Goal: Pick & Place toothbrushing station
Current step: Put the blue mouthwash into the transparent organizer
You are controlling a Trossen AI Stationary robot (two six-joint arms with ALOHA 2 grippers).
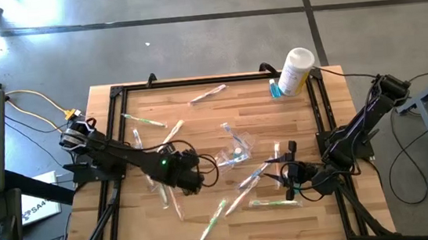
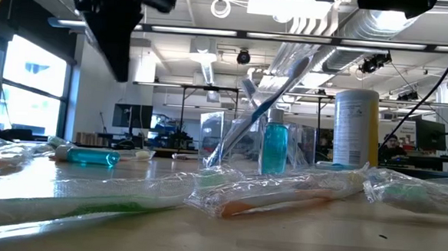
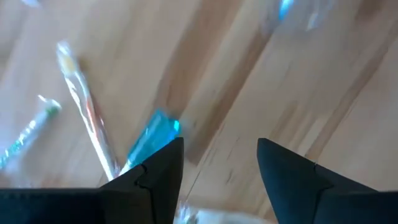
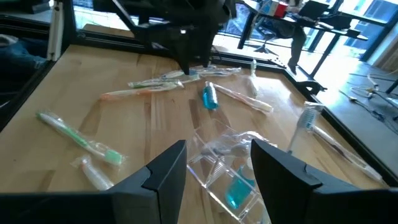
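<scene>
Overhead, the wooden worktop (image 1: 199, 129) is scattered with wrapped toothbrushes (image 1: 145, 121), with a clear plastic holder near its middle holding a teal bottle (image 4: 237, 188). A white canister (image 1: 296, 70) stands at the far edge. The left end effector (image 1: 181, 173) hangs low over the worktop's left-centre, its fingers (image 3: 155, 177) parted and empty; just ahead of them lies another teal bottle (image 3: 151, 138), beside an orange-handled brush (image 3: 87, 118). The right end effector (image 1: 291, 171) sits near the front right, fingers (image 4: 163, 171) spread and holding nothing, aimed at the holder. A green brush (image 4: 78, 140) lies off to one side of it.
</scene>
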